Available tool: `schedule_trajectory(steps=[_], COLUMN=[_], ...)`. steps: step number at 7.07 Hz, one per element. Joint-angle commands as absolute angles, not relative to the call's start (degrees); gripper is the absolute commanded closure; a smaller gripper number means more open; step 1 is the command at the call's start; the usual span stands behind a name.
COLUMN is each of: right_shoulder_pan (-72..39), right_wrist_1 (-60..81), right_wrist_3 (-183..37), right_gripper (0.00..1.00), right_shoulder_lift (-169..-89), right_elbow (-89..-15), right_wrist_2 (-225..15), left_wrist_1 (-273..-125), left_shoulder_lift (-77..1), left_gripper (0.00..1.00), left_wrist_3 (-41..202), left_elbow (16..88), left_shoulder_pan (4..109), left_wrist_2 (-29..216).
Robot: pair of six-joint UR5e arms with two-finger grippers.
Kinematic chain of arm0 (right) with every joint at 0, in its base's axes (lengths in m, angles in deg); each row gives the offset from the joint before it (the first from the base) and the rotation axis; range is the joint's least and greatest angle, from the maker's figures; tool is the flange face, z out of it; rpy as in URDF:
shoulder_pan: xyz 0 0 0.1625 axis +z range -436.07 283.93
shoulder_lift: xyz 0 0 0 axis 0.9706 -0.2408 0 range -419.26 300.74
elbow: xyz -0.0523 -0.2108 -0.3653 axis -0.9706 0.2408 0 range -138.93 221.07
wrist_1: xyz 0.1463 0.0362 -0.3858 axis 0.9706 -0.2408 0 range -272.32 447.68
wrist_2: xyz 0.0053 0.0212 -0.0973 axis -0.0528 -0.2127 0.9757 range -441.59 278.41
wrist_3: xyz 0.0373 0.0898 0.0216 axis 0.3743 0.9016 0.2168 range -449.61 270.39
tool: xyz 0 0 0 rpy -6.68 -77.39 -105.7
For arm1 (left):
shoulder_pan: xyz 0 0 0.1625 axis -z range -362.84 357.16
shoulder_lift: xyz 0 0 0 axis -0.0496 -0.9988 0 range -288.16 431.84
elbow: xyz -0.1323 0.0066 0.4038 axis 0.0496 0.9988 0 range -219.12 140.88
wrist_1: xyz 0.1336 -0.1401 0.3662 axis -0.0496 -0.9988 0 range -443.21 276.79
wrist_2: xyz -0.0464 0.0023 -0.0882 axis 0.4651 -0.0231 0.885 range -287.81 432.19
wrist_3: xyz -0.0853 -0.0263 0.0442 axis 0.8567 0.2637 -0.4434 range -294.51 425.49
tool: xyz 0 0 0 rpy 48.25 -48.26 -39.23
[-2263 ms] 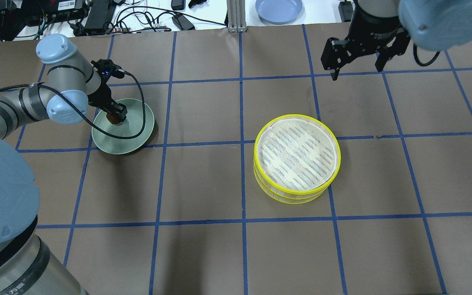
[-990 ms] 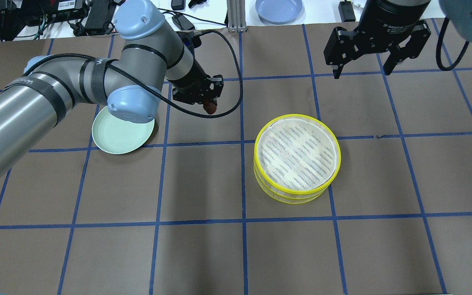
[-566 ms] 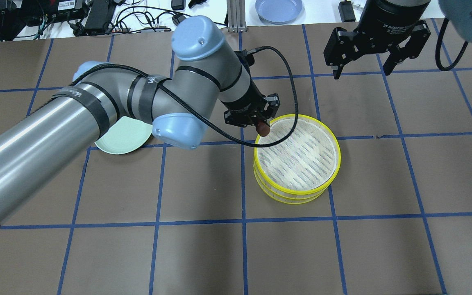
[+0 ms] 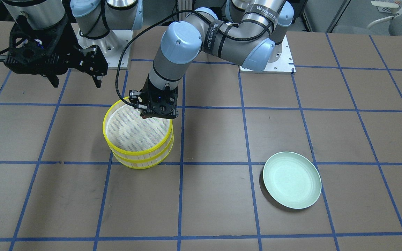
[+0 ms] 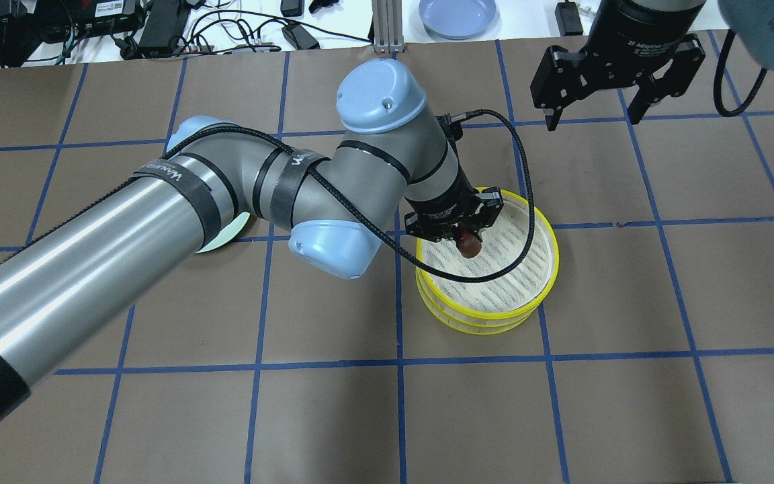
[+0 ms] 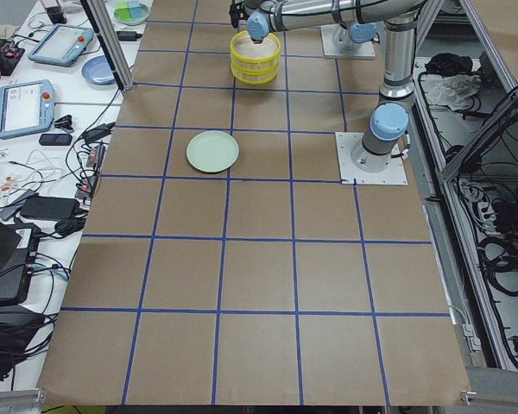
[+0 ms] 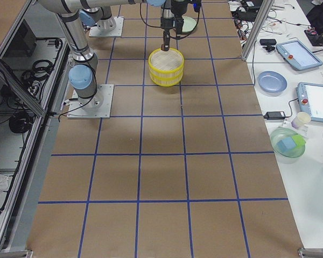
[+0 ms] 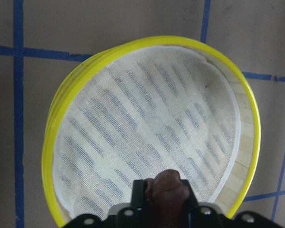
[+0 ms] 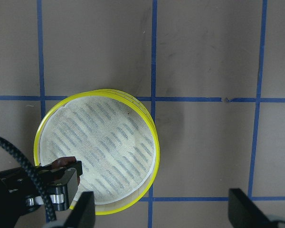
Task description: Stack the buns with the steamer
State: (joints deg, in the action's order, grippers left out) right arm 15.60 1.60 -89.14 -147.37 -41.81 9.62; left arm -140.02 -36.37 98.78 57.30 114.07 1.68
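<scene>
The table (image 5: 629,417) is lit brightly and evenly from overhead; soft, diffuse shadows are cast beneath the arms, and wrist views are rendered slightly softer.

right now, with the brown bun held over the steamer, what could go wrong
The brown bun hangs in the left jaws above the steamer, near its wall; dropped from there it might bounce or roll against the rim.
The black cable loops over the rim and could snag it.
The top tier sits squarely on the lower tier, but a bump may shift it.
</scene>
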Motion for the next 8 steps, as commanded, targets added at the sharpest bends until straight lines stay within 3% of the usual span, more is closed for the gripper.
schedule_trajectory(steps=[1,4,8], right_shoulder_pan=[15.6,15.6,15.6], right_wrist_1=[1.5,1.5,1.5], right_wrist_3=[-89.3,-89.1,-89.1], right_gripper=[0.00,0.00,0.00], right_shoulder_lift=[-147.3,-147.3,-147.3], right_elbow=[-41.8,-41.9,-41.9], right_wrist_2=[9.6,9.7,9.9], left_wrist_1=[-140.1,-140.5,-153.6], left_shoulder_lift=[-36.3,-34.1,-28.8], left_gripper=[0.00,0.00,0.00], left_wrist_3=[98.2,97.1,75.2], left_elbow=[57.2,56.1,49.3], left_shoulder_pan=[113.5,109.2,90.8], left_wrist_2=[1.3,-7.4,-13.8])
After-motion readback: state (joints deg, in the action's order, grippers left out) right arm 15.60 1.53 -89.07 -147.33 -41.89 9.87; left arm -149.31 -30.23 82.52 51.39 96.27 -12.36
